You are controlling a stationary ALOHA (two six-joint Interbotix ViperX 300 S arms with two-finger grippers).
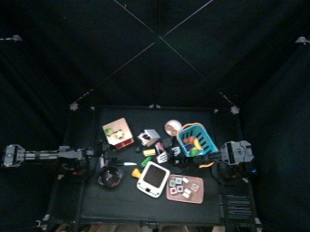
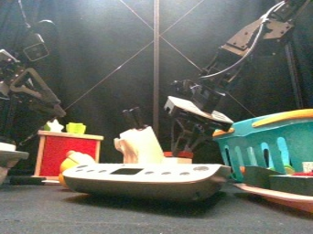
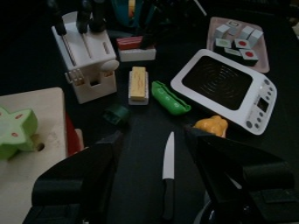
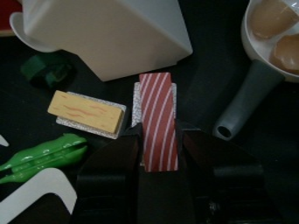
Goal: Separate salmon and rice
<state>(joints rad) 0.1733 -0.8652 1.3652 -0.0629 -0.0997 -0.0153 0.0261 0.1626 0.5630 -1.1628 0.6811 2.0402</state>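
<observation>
Well, the right pincer [image 4: 160, 168] is the working one. In the right wrist view it sits down over the salmon [image 4: 156, 121], a red-and-white striped strip lying lengthwise in the frame's centre, lined up w/ the pincer's axis so a close would catch its long sides. Whether it has actually nipped the strip can't be told; the dark fingers blend w/ the surface. Rice shows at the strip's edges from above. It's under the strip, which would explain the top-down approach: lift the topping, leave the base.

Just left of the salmon is an egg piece [image 4: 87, 114] on a white base, near but apart, so there's room to work w/o knocking it. A white block [image 4: 105, 35] fills the upper left and a pan [image 4: 271, 35] the upper right, w/ its handle ending close to the salmon's right edge, prob. the tightest spot. A green pod [image 4: 41, 156] lies lower left.

The left pincer [image 3: 162, 162] hangs wide open, holding nothing, above a knife [image 3: 167, 171] at lower centre of its view. It's moving, perhaps getting ready to pin the base down. The toy cooktop sits to the right.
</observation>
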